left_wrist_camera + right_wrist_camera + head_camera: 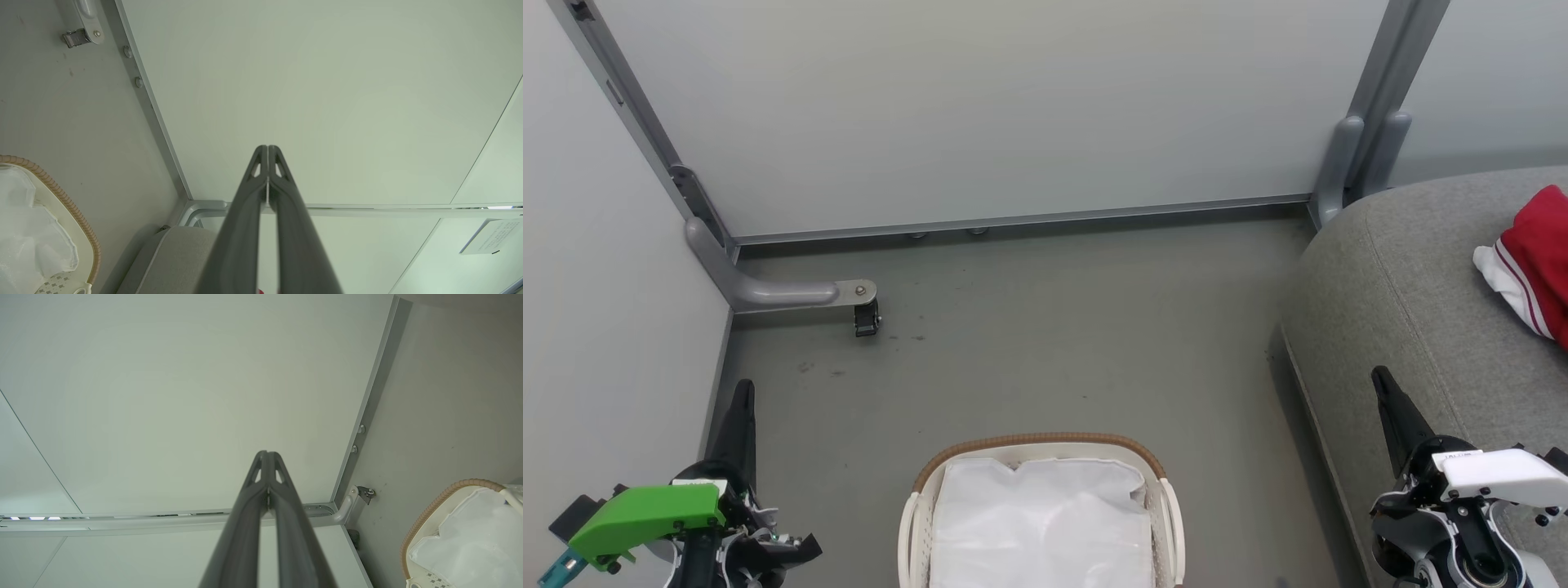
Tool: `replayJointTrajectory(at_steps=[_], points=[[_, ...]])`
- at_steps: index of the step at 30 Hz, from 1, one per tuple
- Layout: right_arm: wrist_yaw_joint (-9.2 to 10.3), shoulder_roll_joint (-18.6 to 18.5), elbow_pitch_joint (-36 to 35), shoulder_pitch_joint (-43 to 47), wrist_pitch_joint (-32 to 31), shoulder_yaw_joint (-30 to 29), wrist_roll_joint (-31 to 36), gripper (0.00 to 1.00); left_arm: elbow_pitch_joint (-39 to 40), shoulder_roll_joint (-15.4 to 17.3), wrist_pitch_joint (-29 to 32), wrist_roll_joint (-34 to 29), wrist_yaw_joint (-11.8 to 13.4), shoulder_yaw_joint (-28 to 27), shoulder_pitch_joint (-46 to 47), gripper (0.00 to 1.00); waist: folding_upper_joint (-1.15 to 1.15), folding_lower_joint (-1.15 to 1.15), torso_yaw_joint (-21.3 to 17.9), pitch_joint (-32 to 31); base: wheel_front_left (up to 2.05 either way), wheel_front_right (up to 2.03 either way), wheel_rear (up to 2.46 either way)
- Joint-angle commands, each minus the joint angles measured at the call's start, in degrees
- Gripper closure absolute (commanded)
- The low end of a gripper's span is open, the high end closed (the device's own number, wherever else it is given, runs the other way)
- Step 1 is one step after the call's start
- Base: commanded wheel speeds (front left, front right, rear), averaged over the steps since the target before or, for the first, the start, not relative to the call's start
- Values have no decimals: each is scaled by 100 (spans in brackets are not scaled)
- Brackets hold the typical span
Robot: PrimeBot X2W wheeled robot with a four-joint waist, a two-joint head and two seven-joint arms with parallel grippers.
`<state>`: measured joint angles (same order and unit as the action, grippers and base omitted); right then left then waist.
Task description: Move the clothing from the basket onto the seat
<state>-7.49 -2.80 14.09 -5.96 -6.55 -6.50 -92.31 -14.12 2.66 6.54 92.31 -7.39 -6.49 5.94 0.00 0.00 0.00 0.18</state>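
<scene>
A grey floor (1054, 327), enclosed by pale wall panels (980, 106), is seen from above. The basket (1045, 441) is placed on the floor at the bottom centre and is cut off by the lower edge. Its brown woven rim is shown, and a crumpled white liner (1037, 523) is spread inside it.

The seat (1405, 286), large and grey, is set to the right of the basket. The clothing (1535, 261), red with a white panel and thin stripes, is laid on the seat at the far right, well apart from the basket and partly cut off by the edge of the view.

The left pincer (742, 390) is held at the lower left, near the left wall panel; its two dark fingers are clenched together with nothing gripped. The right pincer (1380, 377) is held at the lower right, over the seat's near edge, likewise clenched on nothing. In each wrist view the fingers are shown pressed tip to tip against a pale panel.

A small caster (867, 318) on a grey metal foot is seen at the far left of the floor.
</scene>
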Motion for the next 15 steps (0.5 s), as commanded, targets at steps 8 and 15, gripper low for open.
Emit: replayJointTrajectory(at_steps=[8,15], points=[[0,-15,-19,-49,-19,-13,-19,100,13,40,19,20,-26,-14,69,100,0,0,0,0,0,0,0],[0,-15,-19,-49,-18,-12,-19,100,13,40,19,20,-25,-14,69,100,0,0,0,0,0,0,0]])
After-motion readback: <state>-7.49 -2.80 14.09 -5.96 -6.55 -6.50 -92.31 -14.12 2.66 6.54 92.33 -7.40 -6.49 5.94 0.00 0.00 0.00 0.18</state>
